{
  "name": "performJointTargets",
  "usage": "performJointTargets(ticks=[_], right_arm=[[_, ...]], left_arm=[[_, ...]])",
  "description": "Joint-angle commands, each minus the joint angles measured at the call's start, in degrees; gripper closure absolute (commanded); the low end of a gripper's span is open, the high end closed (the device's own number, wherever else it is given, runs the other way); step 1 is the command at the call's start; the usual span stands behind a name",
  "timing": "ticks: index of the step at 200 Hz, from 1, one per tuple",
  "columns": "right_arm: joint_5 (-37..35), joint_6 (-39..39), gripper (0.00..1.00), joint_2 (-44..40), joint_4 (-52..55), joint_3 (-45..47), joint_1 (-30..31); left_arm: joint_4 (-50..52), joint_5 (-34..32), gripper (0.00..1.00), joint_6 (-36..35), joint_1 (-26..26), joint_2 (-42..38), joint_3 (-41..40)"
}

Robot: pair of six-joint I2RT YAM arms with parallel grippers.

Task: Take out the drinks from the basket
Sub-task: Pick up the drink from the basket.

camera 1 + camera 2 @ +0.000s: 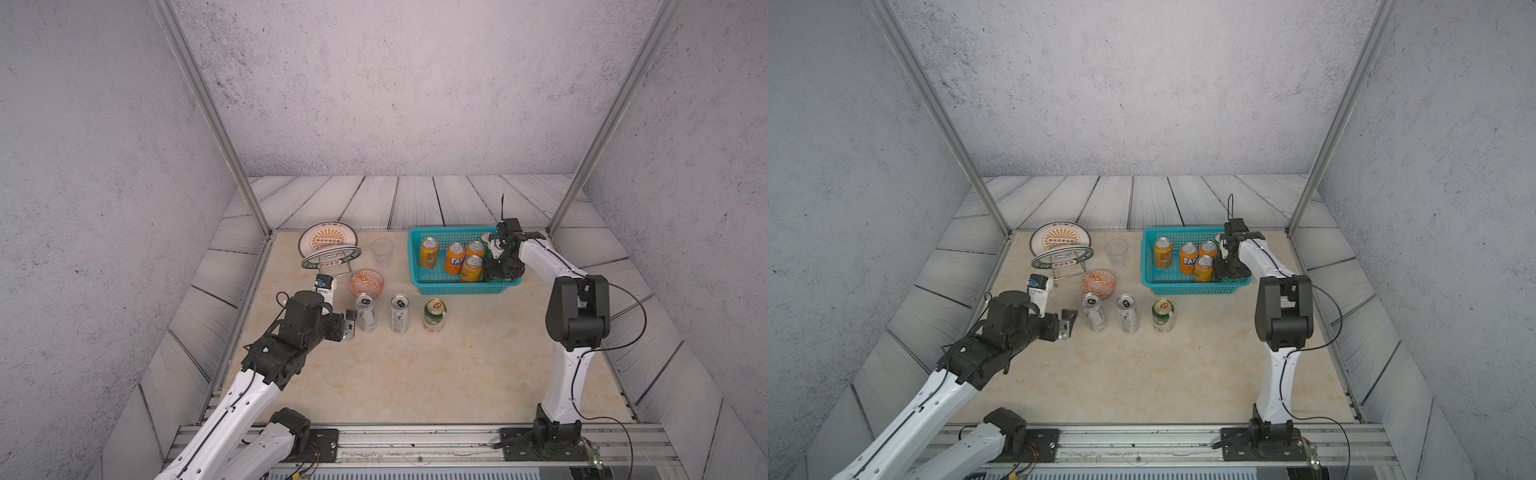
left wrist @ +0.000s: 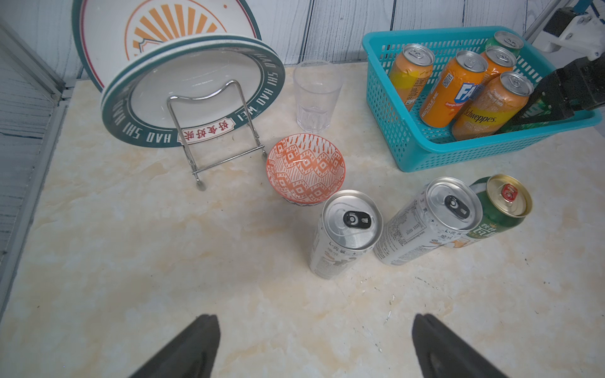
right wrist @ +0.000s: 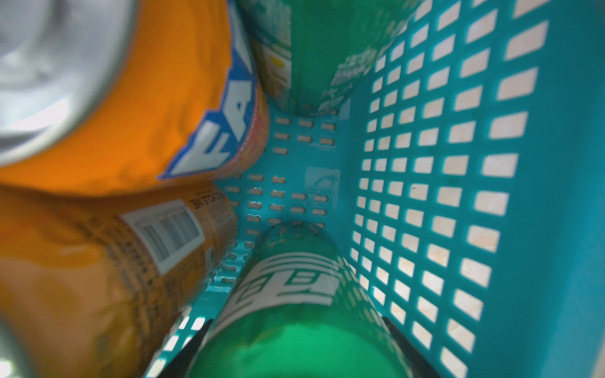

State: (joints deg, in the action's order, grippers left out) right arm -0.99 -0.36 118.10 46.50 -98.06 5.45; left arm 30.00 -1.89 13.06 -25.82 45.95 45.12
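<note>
Drinks stand in two groups: six in the basket [image 1: 453, 287], three on the table [image 1: 374, 374].

Right gripper [image 3: 296, 320] reaches down into the basket. Its fingers [image 3: 406, 343] press both sides of an upright green can [image 3: 294, 356], pinching it. The basket wall runs just beside one finger. Two orange cans [image 3: 147, 108] crowd the other side, near the pinched can. Past the fingertips stands a second green can [image 3: 311, 59]. Four orange cans in all show in both top views.

Left gripper [image 2: 316, 319] hangs above bare table, fingers [image 2: 196, 350] spread wide. Just ahead stands a white can [image 2: 347, 229]. A second white can [image 2: 432, 219] and a green-and-cream can [image 2: 497, 212] line up beside it, toward the basket. Beyond sit a bowl [image 2: 306, 167], a cup [image 2: 316, 95] and plates [image 2: 196, 81] on a rack [image 2: 201, 186].
</note>
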Motion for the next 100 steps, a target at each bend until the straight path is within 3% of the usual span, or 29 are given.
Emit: performJointTargets(ticks=[1, 100], right_arm=[[-0.50, -0.61, 0.38, -4.46, 0.07, -2.00, -0.17], [-1.03, -0.30, 0.39, -10.10, 3.22, -4.19, -0.12]], left_arm=[[-0.65, -0.20, 0.01, -0.19, 0.42, -0.08, -0.04], [-0.68, -0.05, 0.01, -0.22, 0.42, -0.45, 0.05]])
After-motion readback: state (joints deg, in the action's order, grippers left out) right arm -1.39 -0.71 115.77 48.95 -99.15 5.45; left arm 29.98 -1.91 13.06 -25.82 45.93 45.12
